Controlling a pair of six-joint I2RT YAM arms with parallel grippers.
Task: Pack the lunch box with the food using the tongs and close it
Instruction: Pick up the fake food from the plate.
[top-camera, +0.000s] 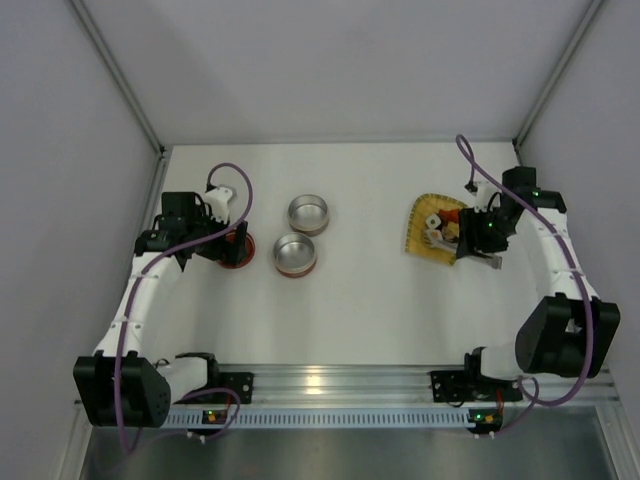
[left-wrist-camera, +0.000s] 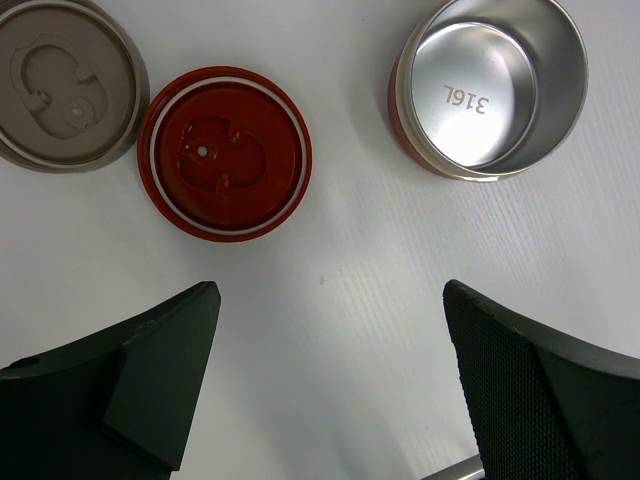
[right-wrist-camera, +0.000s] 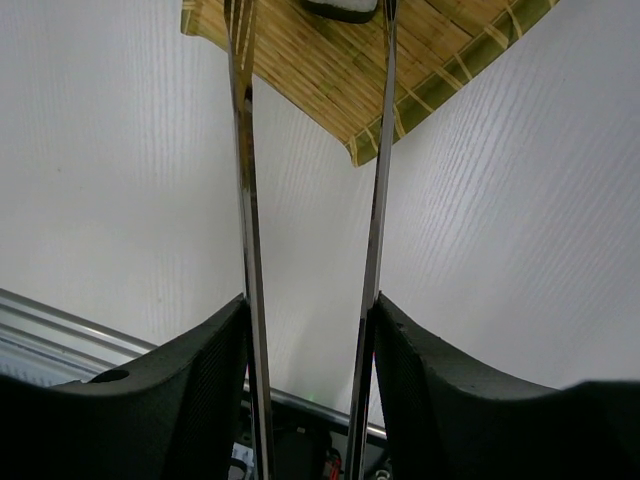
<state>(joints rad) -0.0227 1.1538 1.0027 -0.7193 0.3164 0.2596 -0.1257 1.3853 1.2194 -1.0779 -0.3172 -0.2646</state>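
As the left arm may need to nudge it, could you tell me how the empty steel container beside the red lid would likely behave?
The steel container looks rigid, being polished metal stamped 316L. Empty and thin-walled, it is probably light and would likely slide on the smooth white table. Standing wide and upright, it seems unlikely to tip.

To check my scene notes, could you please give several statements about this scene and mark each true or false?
1. The left gripper stands open and empty. True.
2. The right gripper clamps the slim silvery tongs. True.
3. The round red lid sits on the round steel container. False: it lies on the white table beside it.
4. That container holds food. False: it is empty.
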